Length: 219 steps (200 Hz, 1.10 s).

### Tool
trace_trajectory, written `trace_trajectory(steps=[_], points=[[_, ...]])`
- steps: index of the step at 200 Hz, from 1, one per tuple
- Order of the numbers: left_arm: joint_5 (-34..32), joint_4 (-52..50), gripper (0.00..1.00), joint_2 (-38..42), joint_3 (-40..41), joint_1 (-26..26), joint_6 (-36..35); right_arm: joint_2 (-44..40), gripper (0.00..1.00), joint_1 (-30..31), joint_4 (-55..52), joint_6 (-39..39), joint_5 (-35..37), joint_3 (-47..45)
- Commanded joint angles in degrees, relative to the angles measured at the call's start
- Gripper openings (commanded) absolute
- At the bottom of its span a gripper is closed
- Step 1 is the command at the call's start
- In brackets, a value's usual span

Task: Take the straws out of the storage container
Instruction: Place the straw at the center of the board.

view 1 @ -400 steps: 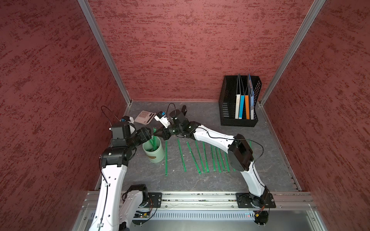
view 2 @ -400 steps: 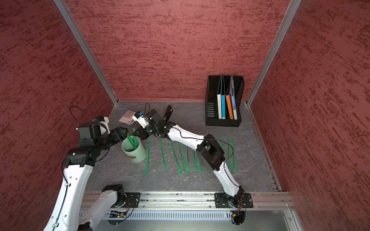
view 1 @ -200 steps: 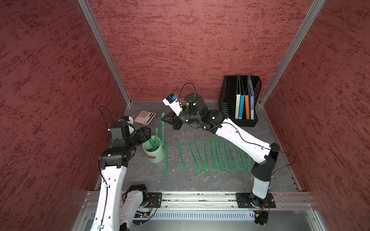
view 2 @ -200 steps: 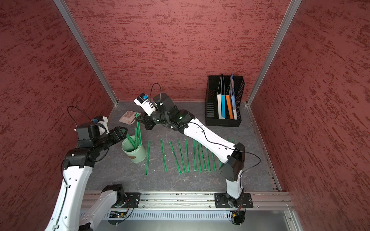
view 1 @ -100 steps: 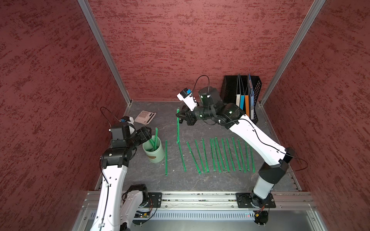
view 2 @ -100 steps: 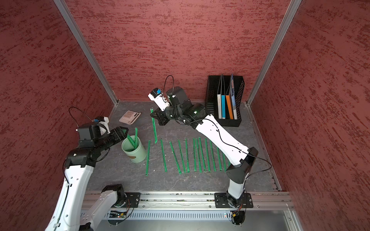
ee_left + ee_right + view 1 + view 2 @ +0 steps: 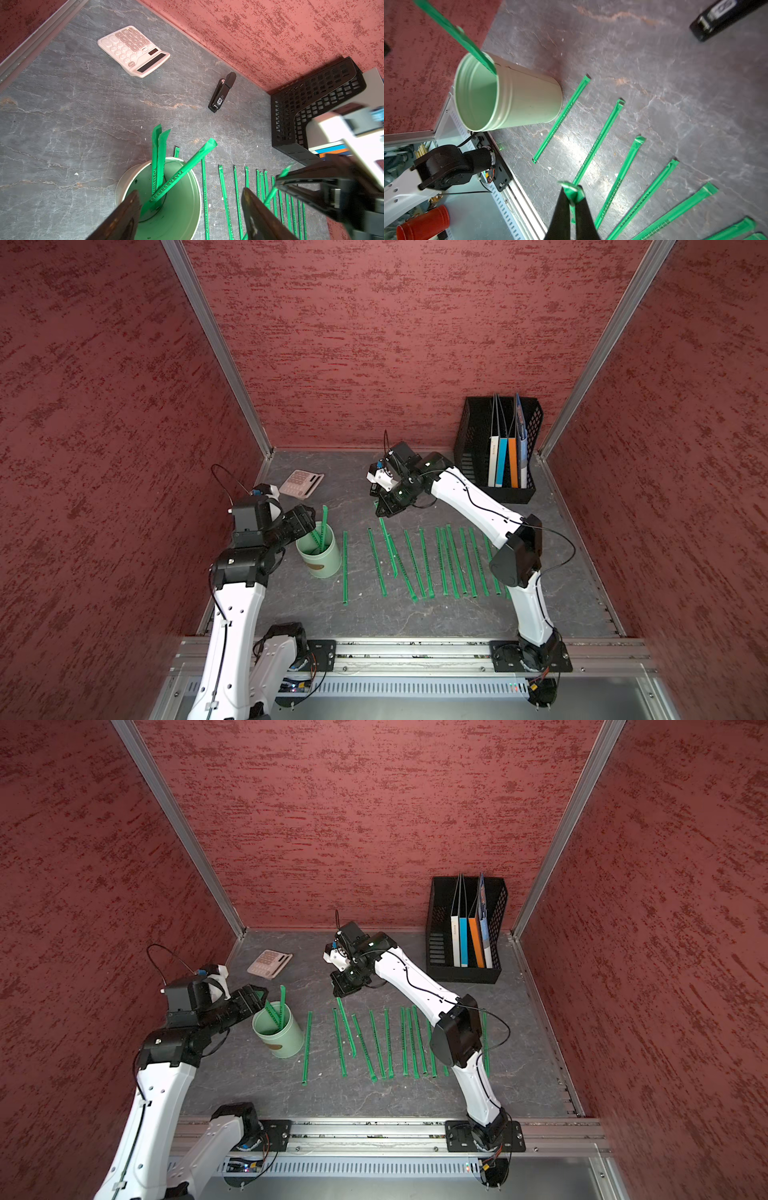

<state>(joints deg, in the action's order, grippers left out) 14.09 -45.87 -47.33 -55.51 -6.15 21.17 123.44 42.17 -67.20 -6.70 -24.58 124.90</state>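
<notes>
On grey marbled tabletop (image 7: 345,472) between red walls (image 7: 374,344), right pincer (image 7: 572,196) clamps one straw (image 7: 388,547); left pincer (image 7: 190,192) gapes.

The storage container (image 7: 320,558) stands at the left of the tabletop (image 7: 415,622), with a few straws (image 7: 158,166) leaning in it. To its right, more straws lie in a row. Behind it lies a calculator (image 7: 301,484). A stapler (image 7: 222,92) lies between the calculator and the far-right-corner file rack (image 7: 473,435), which has folders (image 7: 503,460) upright inside.

Robot lab test cell with office props: red panel walls (image 7: 374,344), aluminium rail (image 7: 415,655), calculator (image 7: 301,484), stapler (image 7: 222,92), file rack (image 7: 473,439).
</notes>
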Motion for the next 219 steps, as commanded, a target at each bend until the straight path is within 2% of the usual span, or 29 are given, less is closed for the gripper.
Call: trace_trajectory(steps=[1, 80, 219], points=[[0.58, 0.25, 0.77, 0.08, 0.40, -0.46, -0.25, 1.12, 0.00, 0.10, -0.02, -2.97, -0.01, -2.95], [1.01, 0.52, 0.76, 0.08, 1.19, -0.50, 0.01, 3.59, 0.00, 0.10, 12.00, -12.90, -2.91, -15.76], [0.63, -0.50, 0.76, 0.54, 0.75, -0.47, -0.50, 11.06, 0.02, -1.35, 12.66, -15.35, -2.59, -12.69]])
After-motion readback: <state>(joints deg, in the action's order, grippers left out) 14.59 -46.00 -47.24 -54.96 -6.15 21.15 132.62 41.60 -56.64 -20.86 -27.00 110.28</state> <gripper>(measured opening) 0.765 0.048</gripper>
